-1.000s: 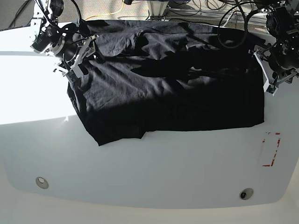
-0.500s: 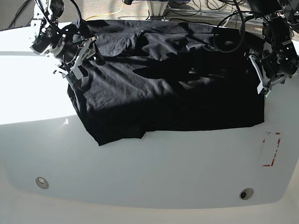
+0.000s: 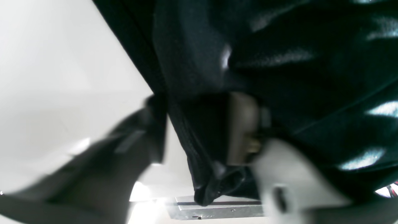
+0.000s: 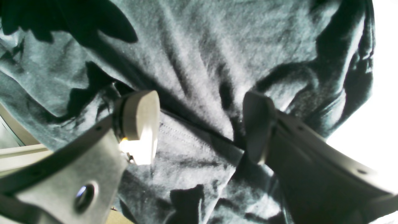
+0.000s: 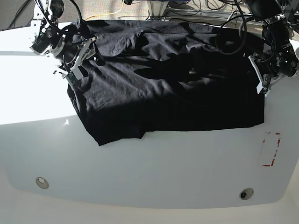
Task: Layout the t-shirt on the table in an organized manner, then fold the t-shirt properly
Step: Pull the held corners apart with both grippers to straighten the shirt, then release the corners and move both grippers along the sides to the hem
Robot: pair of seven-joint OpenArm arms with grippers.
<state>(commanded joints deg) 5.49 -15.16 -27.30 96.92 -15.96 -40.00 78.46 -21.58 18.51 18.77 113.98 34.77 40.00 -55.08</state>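
The black t-shirt (image 5: 163, 88) lies spread over the far half of the white table (image 5: 149, 168), wrinkled, with its lower left corner uneven. At the shirt's left edge my right gripper (image 5: 77, 63) stands open. In its wrist view the two pads of the right gripper (image 4: 199, 127) straddle a stitched hem of the t-shirt (image 4: 202, 62). My left gripper (image 5: 260, 81) sits at the shirt's right edge. In its blurred wrist view the left gripper (image 3: 196, 133) is open, with a folded edge of the t-shirt (image 3: 295, 62) hanging between its fingers.
A red dashed rectangle mark (image 5: 271, 149) is on the table at the near right. Two round metal discs (image 5: 42, 182) (image 5: 246, 193) sit near the front edge. Cables and equipment crowd the floor behind the far edge.
The left gripper, on the base view's right, has moved inward onto the shirt's right edge. The right gripper has stayed almost still at the left edge.
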